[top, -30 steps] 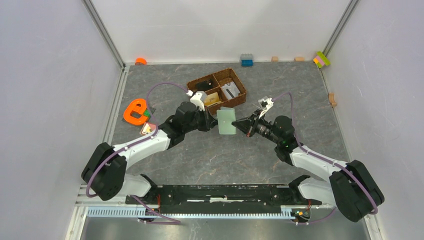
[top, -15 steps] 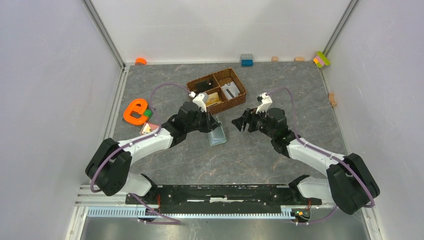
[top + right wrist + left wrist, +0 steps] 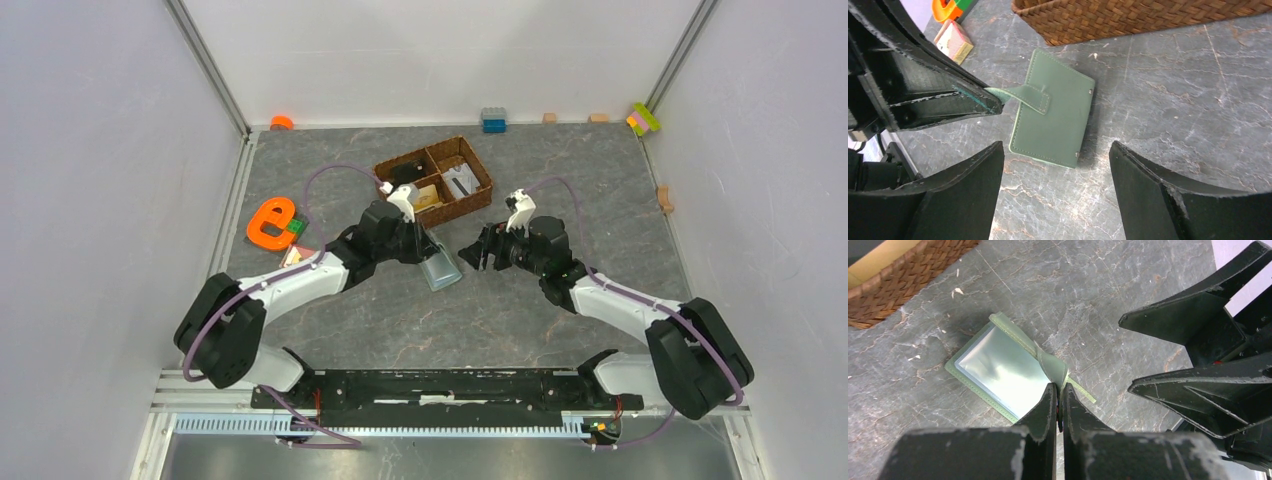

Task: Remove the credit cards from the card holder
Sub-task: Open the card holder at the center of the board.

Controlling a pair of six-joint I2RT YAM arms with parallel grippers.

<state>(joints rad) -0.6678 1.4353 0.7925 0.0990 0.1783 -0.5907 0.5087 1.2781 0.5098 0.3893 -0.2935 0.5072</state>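
Right wrist view: card holder [image 3: 1053, 112] now hangs by its strap [image 3: 1028, 95] from the clenched left gripper [image 3: 1058, 390], lower edge apparently resting on the table [image 3: 1173, 100]. Having just let go, the right gripper [image 3: 478, 250] stands wide apart. No credit cards are out; one-armed hold complicates extraction.

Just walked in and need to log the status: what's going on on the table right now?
The left gripper is shut on the closure strap of the green card holder. The holder seems to lean at an angle on the table, just in front of the wicker basket. The right gripper hangs open beside the holder, touching nothing. The left wrist view shows a clear inner pocket, but no credit card can be made out at the holder.
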